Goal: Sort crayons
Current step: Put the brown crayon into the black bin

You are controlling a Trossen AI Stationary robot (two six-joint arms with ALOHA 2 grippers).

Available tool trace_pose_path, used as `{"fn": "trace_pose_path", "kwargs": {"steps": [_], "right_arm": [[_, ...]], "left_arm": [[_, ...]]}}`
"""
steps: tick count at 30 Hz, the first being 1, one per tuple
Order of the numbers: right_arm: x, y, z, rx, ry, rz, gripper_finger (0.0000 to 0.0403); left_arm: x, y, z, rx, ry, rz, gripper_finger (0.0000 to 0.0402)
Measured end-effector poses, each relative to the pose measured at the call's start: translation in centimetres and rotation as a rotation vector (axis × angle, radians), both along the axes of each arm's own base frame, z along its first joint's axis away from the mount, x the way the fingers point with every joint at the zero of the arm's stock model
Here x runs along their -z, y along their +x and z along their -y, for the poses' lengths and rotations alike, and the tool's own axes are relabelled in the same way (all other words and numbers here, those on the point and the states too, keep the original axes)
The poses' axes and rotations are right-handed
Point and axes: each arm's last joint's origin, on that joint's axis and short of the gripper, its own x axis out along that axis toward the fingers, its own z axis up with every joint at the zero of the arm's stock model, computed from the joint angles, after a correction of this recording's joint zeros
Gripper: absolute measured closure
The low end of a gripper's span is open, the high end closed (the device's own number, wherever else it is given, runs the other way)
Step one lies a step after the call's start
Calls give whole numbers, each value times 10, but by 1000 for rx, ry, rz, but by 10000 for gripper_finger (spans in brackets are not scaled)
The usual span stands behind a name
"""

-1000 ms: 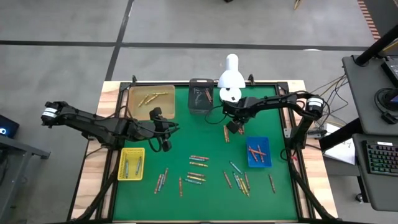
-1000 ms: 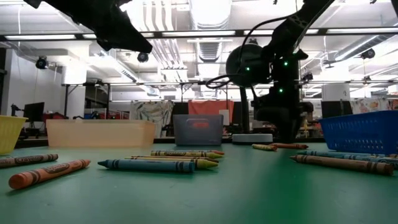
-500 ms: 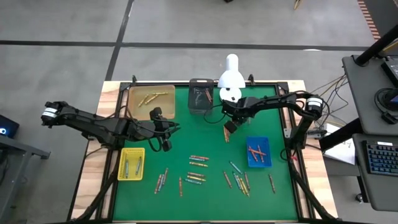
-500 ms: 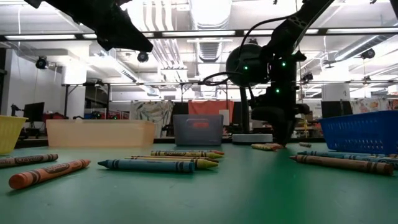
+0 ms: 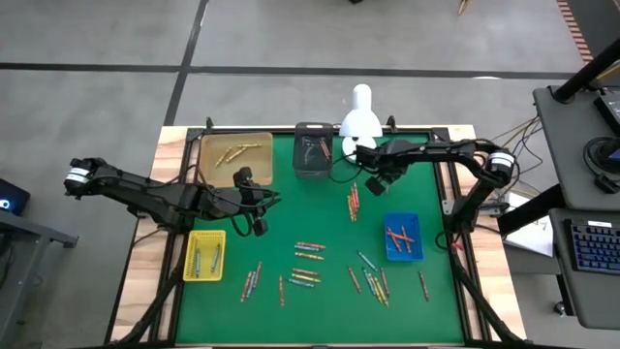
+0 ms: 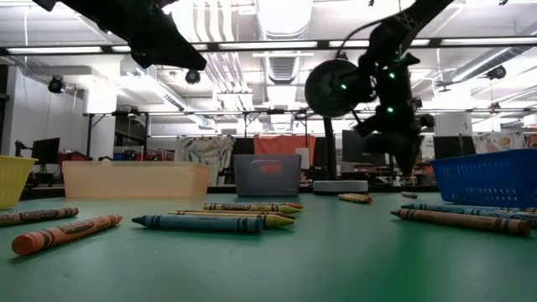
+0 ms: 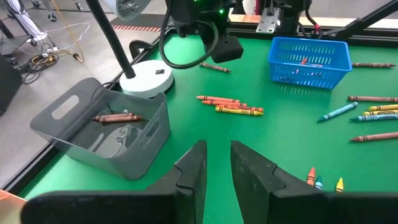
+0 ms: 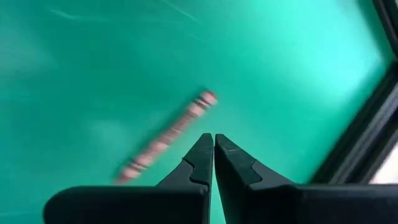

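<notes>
mat: green, matt, smooth, cloth-like
table: pale bare wood at the edges
grey bin: smooth translucent plastic, slight sheen
blue basket: perforated plastic mesh
yellow tray: plastic
crayons: waxy sticks in matt paper wrappers
fingers: dark matt plastic
lamp: white, glossy, smooth

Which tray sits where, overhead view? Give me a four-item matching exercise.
Things:
1. yellow tray
2. blue tray
3. grey bin
4. tan tray

Places:
A. right side of the green mat
B. left edge, nearer the picture's bottom
C. top-left corner
D. top middle, beside the white lamp

Pairs: 1-B, 2-A, 3-D, 4-C
</notes>
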Motion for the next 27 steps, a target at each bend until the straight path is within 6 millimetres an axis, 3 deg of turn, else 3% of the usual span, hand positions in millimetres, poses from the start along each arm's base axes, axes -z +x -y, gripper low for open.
{"fn": "trace_pose_path", "kwargs": {"steps": [3, 8, 20, 27], "right_arm": [[4, -14, 5, 61, 3, -5, 394], [5, -20, 9, 194, -34, 61, 391], [7, -7, 7, 247, -25, 231, 296], [21, -7, 6, 285, -22, 232, 286]], "left_arm": [[0, 0, 0, 0, 0, 0, 347], [0, 0, 0, 0, -1, 5, 347], [-1, 1, 0, 7, 13, 11, 347], [-2, 1, 0, -12, 23, 15, 347]]}}
